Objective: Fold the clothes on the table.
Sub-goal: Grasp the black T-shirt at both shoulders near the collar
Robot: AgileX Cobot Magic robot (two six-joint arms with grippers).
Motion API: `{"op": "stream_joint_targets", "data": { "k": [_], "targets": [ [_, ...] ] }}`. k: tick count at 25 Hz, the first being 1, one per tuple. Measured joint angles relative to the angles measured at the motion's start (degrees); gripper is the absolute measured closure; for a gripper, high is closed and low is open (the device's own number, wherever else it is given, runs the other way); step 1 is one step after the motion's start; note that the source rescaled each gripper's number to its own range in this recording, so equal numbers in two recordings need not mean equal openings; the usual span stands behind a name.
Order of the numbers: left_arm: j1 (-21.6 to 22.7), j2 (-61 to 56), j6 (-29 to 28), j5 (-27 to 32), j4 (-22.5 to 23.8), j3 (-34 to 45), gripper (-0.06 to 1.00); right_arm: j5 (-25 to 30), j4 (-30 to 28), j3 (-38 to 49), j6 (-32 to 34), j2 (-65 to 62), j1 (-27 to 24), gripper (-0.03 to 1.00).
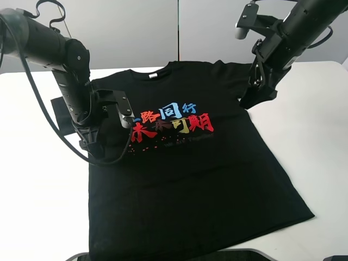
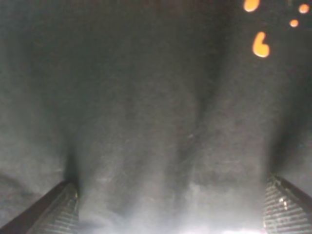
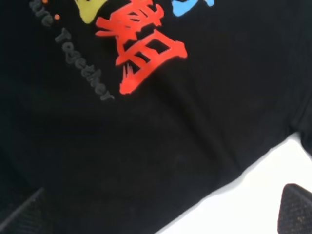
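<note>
Jaws of left arm down at T-shirt [image 1: 206, 179], right arm's well above it, both pairs wide apart.

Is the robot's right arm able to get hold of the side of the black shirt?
Probably yes. The right gripper hangs well above the shirt edge, fingers spread apart, with the cloth and a bit of white table between them. Nothing seems to block it.

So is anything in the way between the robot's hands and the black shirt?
No, nothing visible. The left gripper is right down at the T-shirt, only black cloth between its open jaws. The right gripper hangs open over the shirt's edge and the white table.
</note>
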Motion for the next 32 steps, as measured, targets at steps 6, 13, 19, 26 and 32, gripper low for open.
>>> {"op": "stream_joint_targets", "data": {
  "k": [6,13,19,26,32],
  "targets": [
    [-1.4,0.0,-1.8,-3.2,2.7,1.7,-0.04,0.0,0.5,0.0,-2.0,0.0,0.0,-0.03],
    [-1.5,0.5,-3.9,-3.6,4.6,1.7,-0.04,0.0,0.2,0.0,-2.6,0.7,0.7,-0.03],
    [-1.7,0.5,-4.2,-3.3,4.6,1.7,-0.04,-0.9,-6.5,-0.8,-2.8,3.9,5.4,-0.03],
    [-1.7,0.6,-4.2,-3.1,4.4,1.7,-0.04,-1.1,-9.6,-6.4,-1.2,8.1,6.9,-0.03],
    [-1.7,1.3,-4.2,-2.5,4.4,1.3,0.04,-1.1,-9.8,-8.6,-0.9,10.1,6.9,-0.03]
  ]
}}
